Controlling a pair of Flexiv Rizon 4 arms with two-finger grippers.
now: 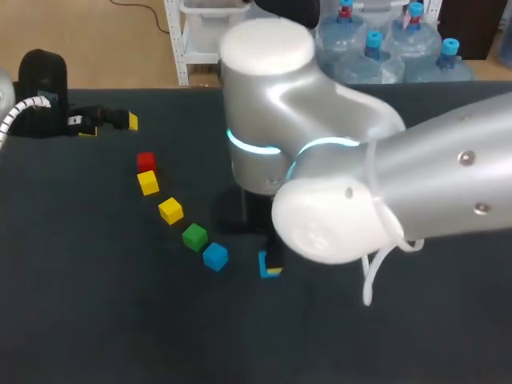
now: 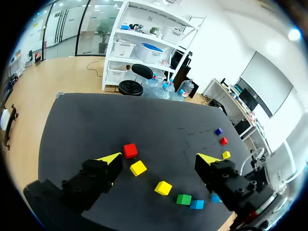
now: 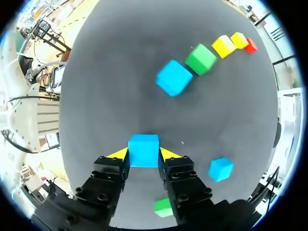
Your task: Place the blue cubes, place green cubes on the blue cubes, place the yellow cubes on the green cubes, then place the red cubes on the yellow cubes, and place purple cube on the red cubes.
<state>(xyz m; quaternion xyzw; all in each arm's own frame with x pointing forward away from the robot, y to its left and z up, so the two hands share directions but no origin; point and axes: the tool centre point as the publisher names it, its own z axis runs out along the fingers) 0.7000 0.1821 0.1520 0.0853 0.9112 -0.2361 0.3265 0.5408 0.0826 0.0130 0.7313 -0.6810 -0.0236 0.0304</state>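
Left gripper (image 2: pixel 159 158): at the table's far left, above the surface; its yellow-tipped fingers are spread wide with nothing between them.
Table (image 1: pixel 80 304): a dark top.
Red cube (image 1: pixel 145 161): the left end of a slanting line of five loose cubes, set close together, that runs toward the middle.
First yellow cube (image 1: pixel 148 183): just beside the red one.
Second yellow cube (image 1: pixel 170 210): next along the line.
Green cube (image 1: pixel 194 236): follows the yellow pair.
Loose blue cube (image 1: pixel 214 256): ends the line, just beside the green one.
Held blue cube (image 3: pixel 143 148): right of the line, near its blue end, low over the table.
Right gripper (image 3: pixel 143 155): near the table's middle, jaws pinching the held cube from two sides.
Spare blue cube (image 3: pixel 221 169): beside the right gripper.
Spare green cube (image 3: pixel 163 207): under the right gripper.
Right arm (image 1: pixel 384 176): comes in from the right, hiding much of the table.
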